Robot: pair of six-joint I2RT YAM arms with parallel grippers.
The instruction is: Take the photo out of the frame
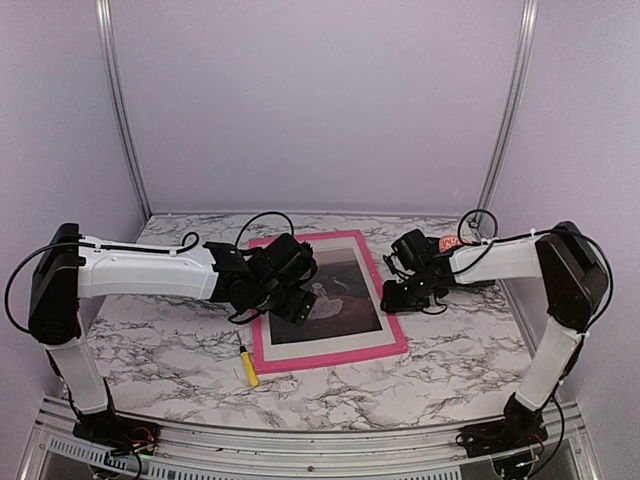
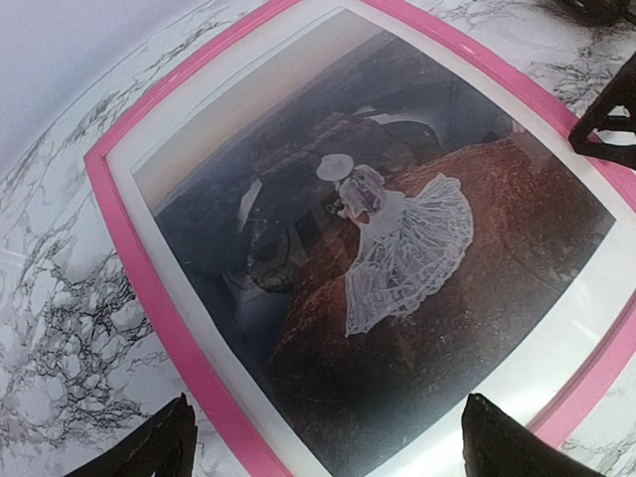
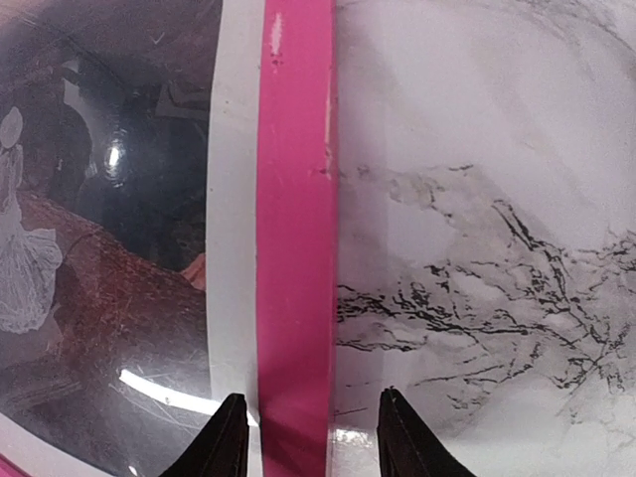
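Note:
The pink frame (image 1: 330,358) lies flat on the marble table, with the photo (image 1: 345,295) face up inside it behind a white mat. My left gripper (image 1: 290,285) hovers over the frame's left half. In the left wrist view it (image 2: 326,417) is open wide above the photo (image 2: 397,298) and the pink border (image 2: 149,278), holding nothing. My right gripper (image 1: 400,290) is at the frame's right edge. In the right wrist view it (image 3: 313,417) straddles the pink border (image 3: 294,248), one finger over the mat (image 3: 234,248) and one over the table, with gaps on both sides.
A yellow-handled screwdriver (image 1: 247,366) lies on the table just off the frame's near left corner. The right gripper's black finger (image 2: 611,124) shows at the upper right of the left wrist view. Walls enclose the table at the back and both sides.

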